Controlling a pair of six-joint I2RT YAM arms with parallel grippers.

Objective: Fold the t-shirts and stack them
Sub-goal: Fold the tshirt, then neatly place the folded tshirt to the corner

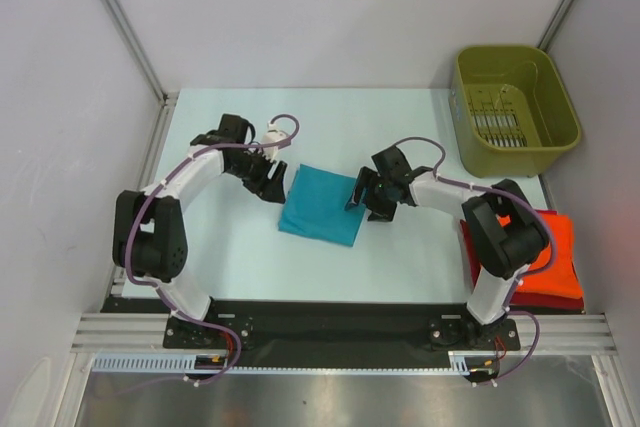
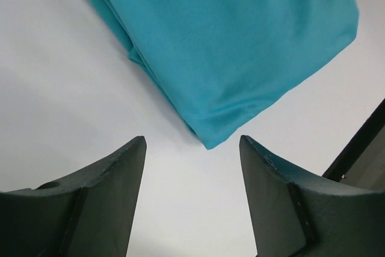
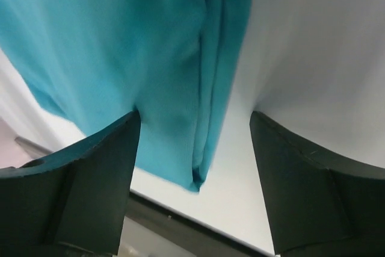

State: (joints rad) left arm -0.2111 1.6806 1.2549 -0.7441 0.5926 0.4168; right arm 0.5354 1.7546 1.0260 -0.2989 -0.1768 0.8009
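The teal t-shirt [image 1: 322, 205] lies folded into a small rectangle in the middle of the table. My left gripper [image 1: 276, 183] is open just off its left corner, and the cloth's corner [image 2: 228, 46] lies a little beyond the fingertips, untouched. My right gripper [image 1: 362, 197] is open over the shirt's right edge, with its folded layers [image 3: 180, 76] between and beyond the fingers. The orange-red t-shirt [image 1: 556, 243] lies folded on a dark red one [image 1: 475, 272] at the table's right front, partly hidden by the right arm.
An olive-green plastic bin [image 1: 514, 110] stands at the back right. White walls close the table on the left, back and right. The black front rail [image 1: 320, 319] runs along the near edge.
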